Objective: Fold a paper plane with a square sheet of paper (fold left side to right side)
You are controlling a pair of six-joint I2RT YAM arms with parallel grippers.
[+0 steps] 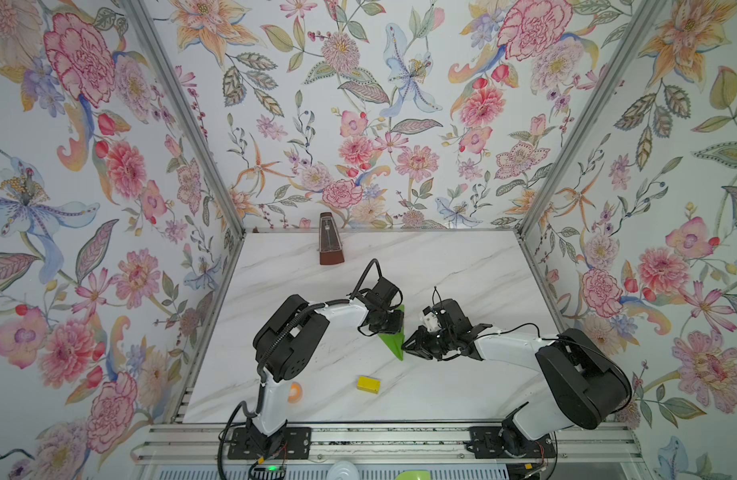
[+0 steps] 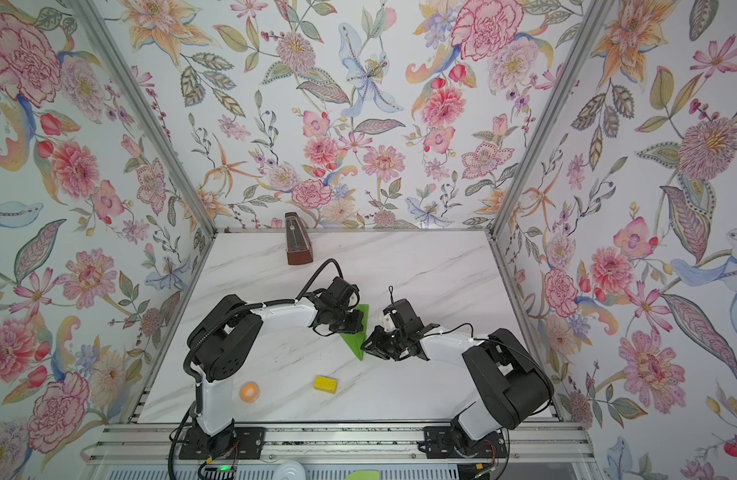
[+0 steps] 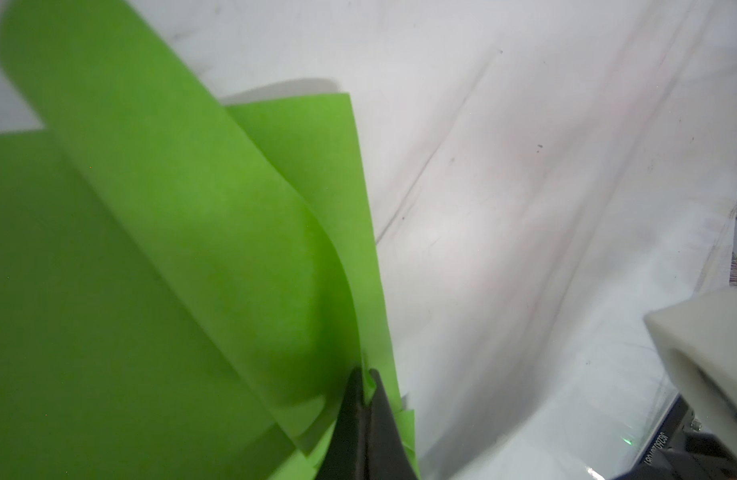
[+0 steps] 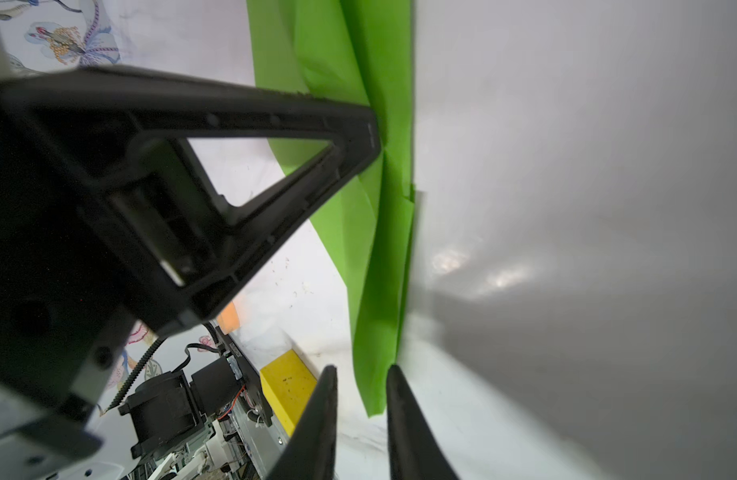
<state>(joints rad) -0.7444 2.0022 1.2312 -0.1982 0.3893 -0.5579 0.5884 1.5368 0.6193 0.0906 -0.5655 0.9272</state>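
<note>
Mid-tabletop, where the action is: paper plane (image 1: 393,341) (image 2: 355,338) sits on the white marble tabletop (image 1: 462,270), squeezed between the two arms.
Paper plane shape: lime green, folded down to a narrow pointy wedge, tip aimed at roughly 6 o'clock in both top views and the wide end toward 12. Up close (image 3: 192,249) one flap isn't flat, it lifts and curls over the layers under it.
Left tool: comes in from 9 o'clock (image 1: 389,322), tips pressed together and pinching the stacked paper layers along the fold (image 3: 366,374). From the right wrist view it's the black triangular finger butted against the paper (image 4: 371,133).
Right tool: reaches in from 3 o'clock (image 1: 405,345) (image 2: 363,345), tips spread a little with the plane's pointed end (image 4: 379,249) poking down between them (image 4: 360,374). One finger looks right against the paper edge and the other stands clear, so no pinch.
Yellow block: lying alone at about 7 o'clock from the plane (image 1: 368,384) (image 2: 326,384) (image 4: 287,386), touching nothing.
Orange ring (image 2: 250,392): about 8 o'clock, next to the left arm's base, half hidden in a top view (image 1: 295,392).
Metronome: brown, upright, way back at 11 o'clock by the wall (image 1: 330,241) (image 2: 298,241).
</note>
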